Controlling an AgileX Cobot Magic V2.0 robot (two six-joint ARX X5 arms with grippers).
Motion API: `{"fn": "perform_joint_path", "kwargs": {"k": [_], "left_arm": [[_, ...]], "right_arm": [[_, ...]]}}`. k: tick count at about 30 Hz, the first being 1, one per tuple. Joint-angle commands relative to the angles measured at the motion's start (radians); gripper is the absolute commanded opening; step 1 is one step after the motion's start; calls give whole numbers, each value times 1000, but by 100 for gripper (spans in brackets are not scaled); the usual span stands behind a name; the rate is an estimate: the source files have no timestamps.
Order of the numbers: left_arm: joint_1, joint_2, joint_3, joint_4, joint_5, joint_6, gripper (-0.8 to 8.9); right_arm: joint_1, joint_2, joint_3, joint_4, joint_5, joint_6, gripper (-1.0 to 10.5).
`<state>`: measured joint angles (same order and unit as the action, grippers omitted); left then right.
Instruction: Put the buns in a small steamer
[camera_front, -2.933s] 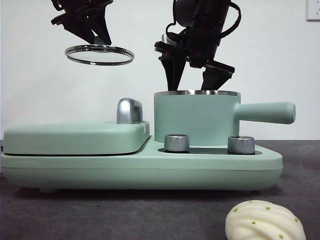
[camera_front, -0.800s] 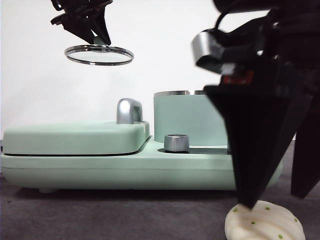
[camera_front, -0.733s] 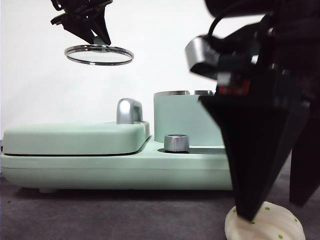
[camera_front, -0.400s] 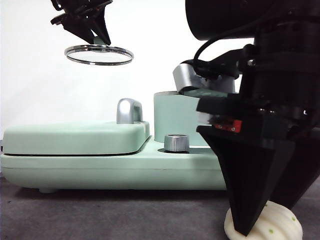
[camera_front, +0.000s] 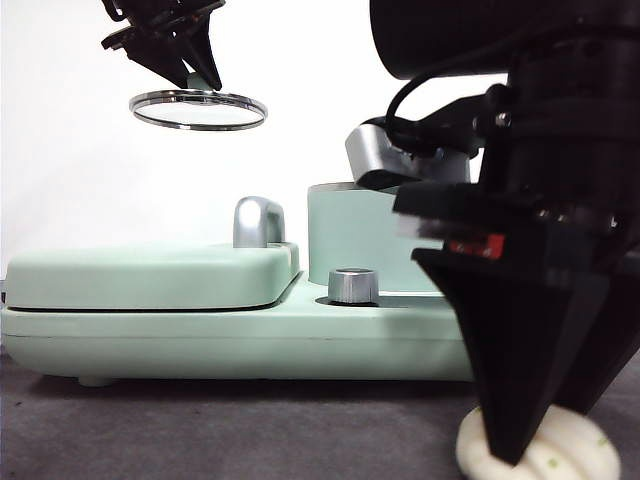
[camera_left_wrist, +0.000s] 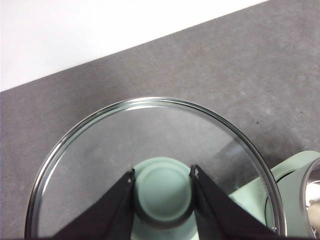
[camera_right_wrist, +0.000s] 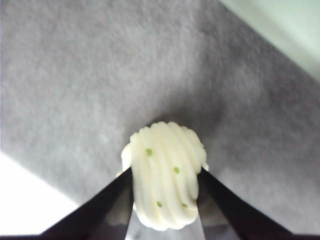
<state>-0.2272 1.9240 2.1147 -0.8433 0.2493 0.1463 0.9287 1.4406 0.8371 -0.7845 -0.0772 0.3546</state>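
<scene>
Right gripper clamped on the swirled bun, steamer open and waiting behind it.

I see the small steamer (camera_front: 365, 235) on the green cooker base (camera_front: 240, 340), beyond and above my right gripper (camera_right_wrist: 165, 175). Its jaws press both flanks of the swirled bun (camera_right_wrist: 164, 172), across the ridges, low at the worktop (camera_front: 200, 430); the lift must clear the rim. My left gripper (camera_left_wrist: 162, 185), farther off, grips the lid (camera_left_wrist: 150, 165) by its knob, held high.

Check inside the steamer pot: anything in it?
Cannot confirm. The front view sees only the pot's outer wall; the interior is hidden. Its lid is held aloft by the left gripper.
</scene>
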Motion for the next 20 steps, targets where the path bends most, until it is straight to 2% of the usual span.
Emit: {"fn": "perform_joint_path", "kwargs": {"k": [1, 7, 13, 20], "left_arm": [[-3, 10, 39, 21, 5, 10, 27], [-3, 10, 39, 21, 5, 10, 27], [-3, 10, 39, 21, 5, 10, 27], [-3, 10, 39, 21, 5, 10, 27]], "right_arm": [[9, 9, 82, -54, -1, 11, 171], [-40, 10, 325, -247, -1, -11, 171], [-158, 45, 616, -376, 3, -120, 171], [-318, 252, 990, -492, 10, -237, 171]]}}
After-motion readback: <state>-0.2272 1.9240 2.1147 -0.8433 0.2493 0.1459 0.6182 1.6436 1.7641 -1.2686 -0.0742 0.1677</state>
